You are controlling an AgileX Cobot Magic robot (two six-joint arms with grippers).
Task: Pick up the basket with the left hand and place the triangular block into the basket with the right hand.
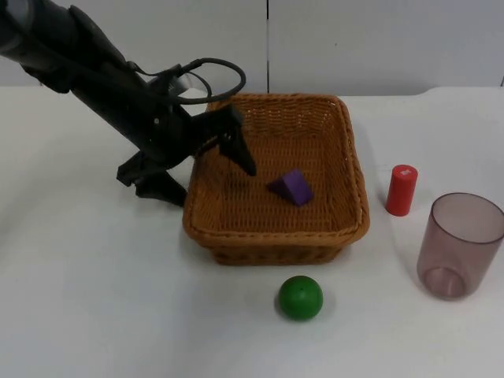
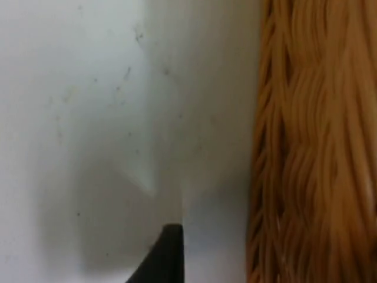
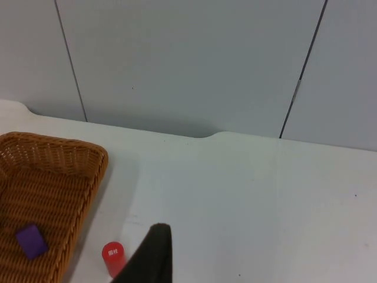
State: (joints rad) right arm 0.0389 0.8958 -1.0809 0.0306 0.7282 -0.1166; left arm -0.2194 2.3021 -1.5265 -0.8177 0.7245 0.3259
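At the near edge of the table lies a green ball [image 1: 300,298], and to its right stands a clear cup [image 1: 458,245] with a red cylinder [image 1: 401,190] beside it. Behind them the basket [image 1: 236,236] rests on the table, with the purple block [image 1: 290,187] inside. The left gripper [image 1: 206,175] is spread across the basket's left rim, one finger inside, one outside. Its wrist view shows the woven wall [image 2: 312,147] close. The right gripper's [image 3: 150,256] fingers I cannot tell; its wrist view shows the grey wall [image 3: 188,59] behind the table.
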